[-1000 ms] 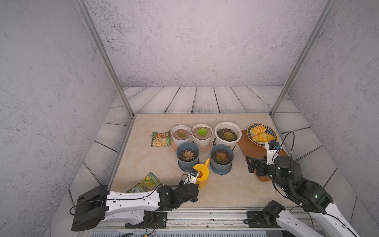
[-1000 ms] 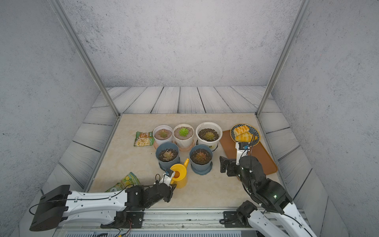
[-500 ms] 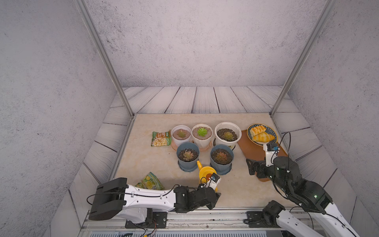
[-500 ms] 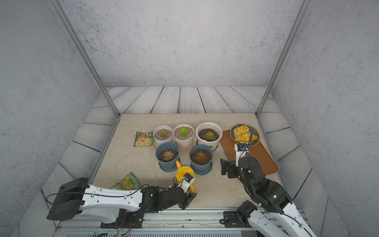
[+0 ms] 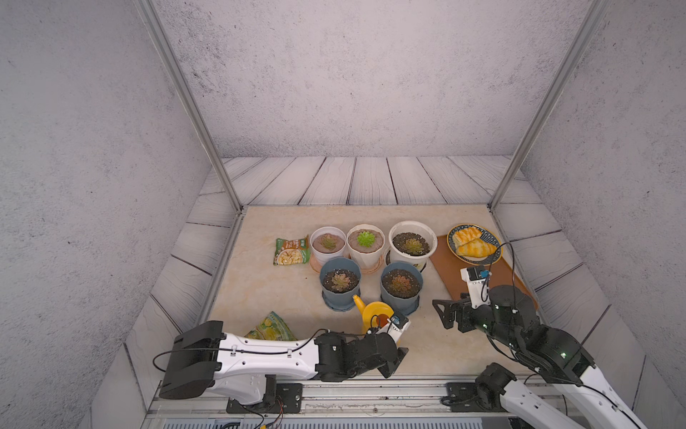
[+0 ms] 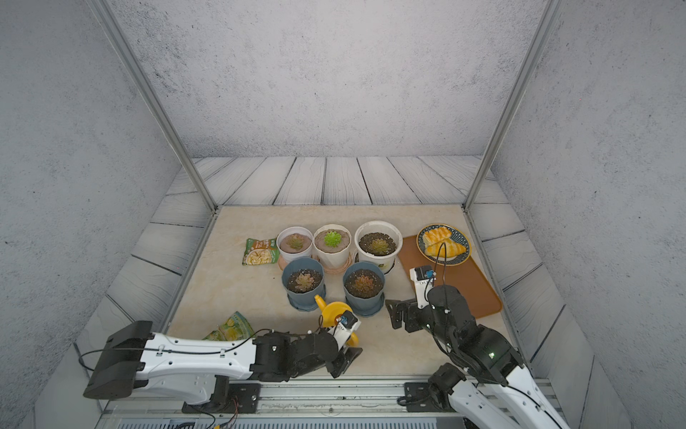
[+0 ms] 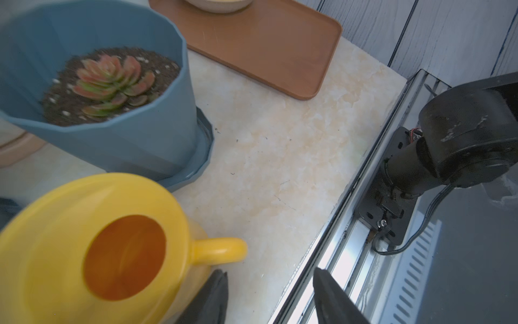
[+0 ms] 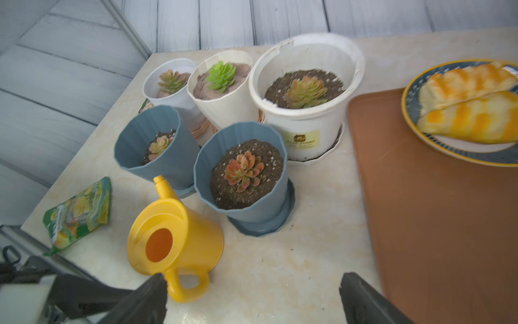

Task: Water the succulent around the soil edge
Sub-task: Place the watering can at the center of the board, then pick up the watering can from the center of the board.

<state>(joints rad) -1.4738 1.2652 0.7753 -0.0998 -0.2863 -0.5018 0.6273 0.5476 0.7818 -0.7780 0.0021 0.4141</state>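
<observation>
The left fingers (image 7: 215, 294) have just parted and now stand spread, holding nothing. One rests just beside the yellow watering can (image 5: 376, 314), below its handle (image 7: 221, 249), after the arm swung rightward along the front edge of the counter (image 5: 267, 289). The can has turned: its spout (image 5: 357, 300) now points at the left blue pot (image 5: 336, 300) rather than the right blue pot (image 5: 408, 302). It stands upright just before the two pots, near the front edge. Watering looks not yet begun; a fresh grip on the handle seems next. The right fingers (image 8: 364, 300) stay spread wide and empty beside the tray (image 5: 453, 275).
</observation>
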